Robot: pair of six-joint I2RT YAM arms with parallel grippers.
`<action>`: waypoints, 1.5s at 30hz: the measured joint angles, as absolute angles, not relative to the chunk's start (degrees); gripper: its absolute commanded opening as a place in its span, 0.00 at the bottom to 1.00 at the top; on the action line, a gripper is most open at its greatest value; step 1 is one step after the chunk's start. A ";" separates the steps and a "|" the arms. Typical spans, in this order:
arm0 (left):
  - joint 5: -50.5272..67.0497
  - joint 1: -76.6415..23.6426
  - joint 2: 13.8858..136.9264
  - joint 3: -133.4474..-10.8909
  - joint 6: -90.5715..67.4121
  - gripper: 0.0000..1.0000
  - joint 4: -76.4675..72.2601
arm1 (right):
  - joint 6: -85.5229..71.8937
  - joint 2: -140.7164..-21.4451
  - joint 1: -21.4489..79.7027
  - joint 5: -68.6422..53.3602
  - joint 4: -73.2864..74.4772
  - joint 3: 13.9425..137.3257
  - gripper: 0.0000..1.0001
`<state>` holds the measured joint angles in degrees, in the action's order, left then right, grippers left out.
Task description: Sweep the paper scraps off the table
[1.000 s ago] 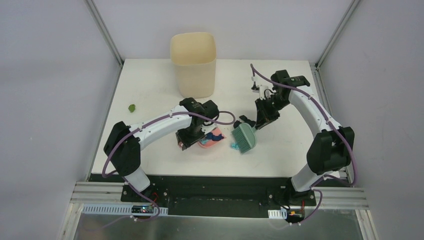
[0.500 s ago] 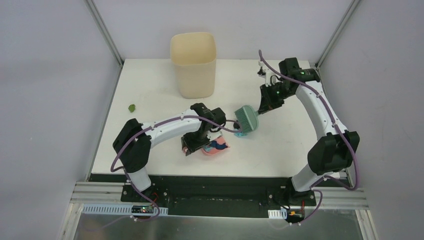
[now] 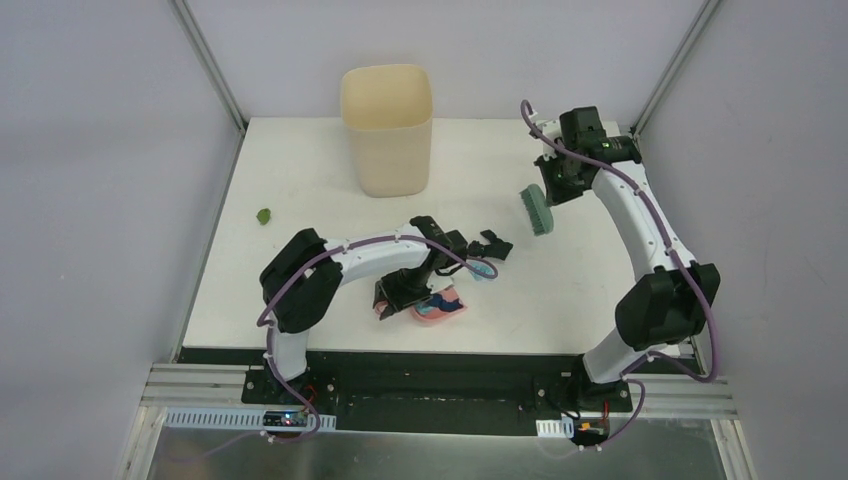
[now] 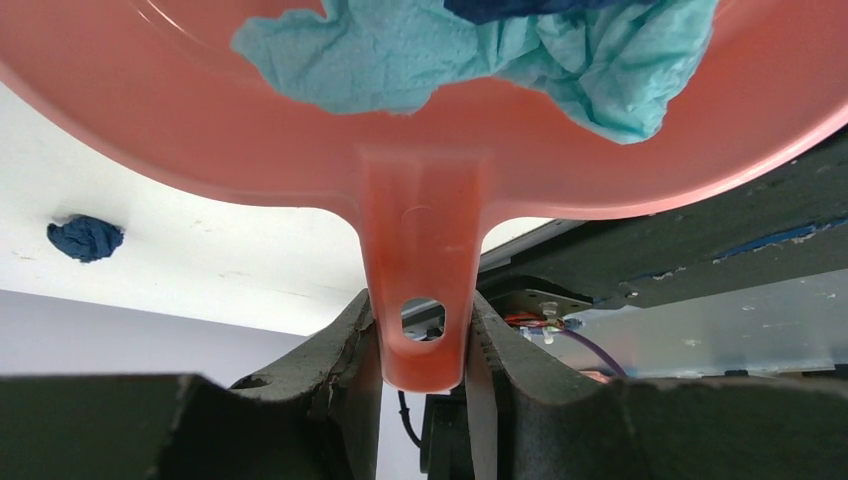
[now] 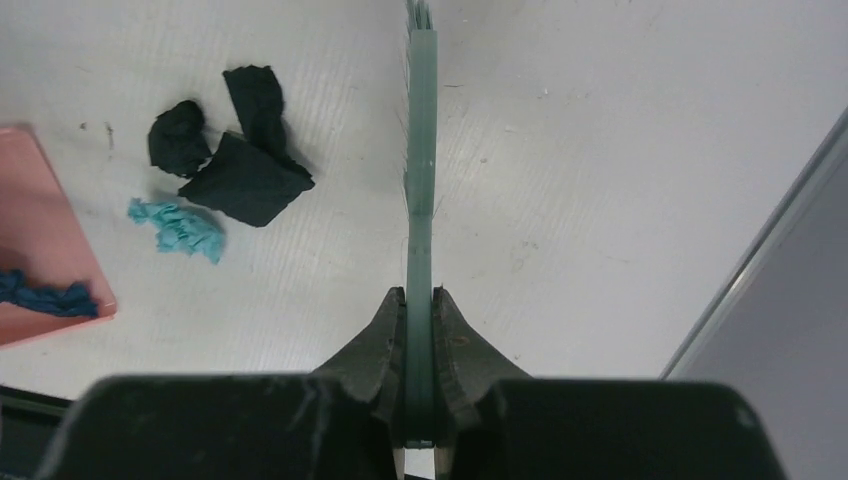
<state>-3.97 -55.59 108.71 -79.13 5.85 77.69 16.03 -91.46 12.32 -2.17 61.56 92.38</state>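
Note:
My left gripper (image 3: 405, 292) is shut on the handle of the pink dustpan (image 3: 440, 305), low over the table's (image 3: 300, 170) front middle. In the left wrist view the handle (image 4: 420, 290) sits between the jaws of that gripper (image 4: 420, 312), and light blue (image 4: 470, 55) and navy paper lie in the pan. A navy scrap (image 4: 85, 238) lies on the table beside it. Black scraps (image 3: 490, 245) and a light blue scrap (image 3: 481, 270) lie just right of the pan. A green scrap (image 3: 264, 215) lies far left. My right gripper (image 3: 555, 183) is shut on the teal brush (image 3: 538, 209), raised at the back right.
A tall cream bin (image 3: 387, 128) stands at the back centre. Grey walls and metal rails (image 3: 655, 80) frame the table. In the right wrist view the brush (image 5: 420, 180) shows edge-on, with the black scraps (image 5: 240, 150), the light blue scrap (image 5: 178, 228) and the pan's corner (image 5: 35, 230) to its left.
My right gripper has lifted the brush away from the pan toward the back right. My left gripper has shifted the dustpan slightly right and nearer. The black scraps now show.

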 measured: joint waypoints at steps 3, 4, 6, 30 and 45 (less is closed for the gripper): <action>-3.97 -55.92 110.24 -81.30 5.96 0.00 78.15 | 15.88 -94.17 13.50 1.15 59.96 91.72 0.00; -3.97 -56.03 110.65 -81.95 6.00 0.00 78.26 | 15.68 -95.18 14.26 1.76 59.57 91.50 0.00; -3.97 -56.31 111.87 -83.70 6.04 0.00 78.52 | 15.14 -97.36 16.29 2.13 59.40 91.02 0.00; -4.62 -56.64 121.69 -93.89 6.76 0.00 78.67 | 11.90 -94.04 19.62 -26.41 65.54 85.47 0.00; -8.54 -56.64 109.62 -89.82 7.01 0.00 66.98 | 11.88 -88.16 18.33 -17.93 69.41 92.68 0.00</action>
<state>-8.54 -56.64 109.62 -89.82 7.01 66.98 11.88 -88.16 18.33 -17.93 69.41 92.68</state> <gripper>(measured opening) 0.307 0.088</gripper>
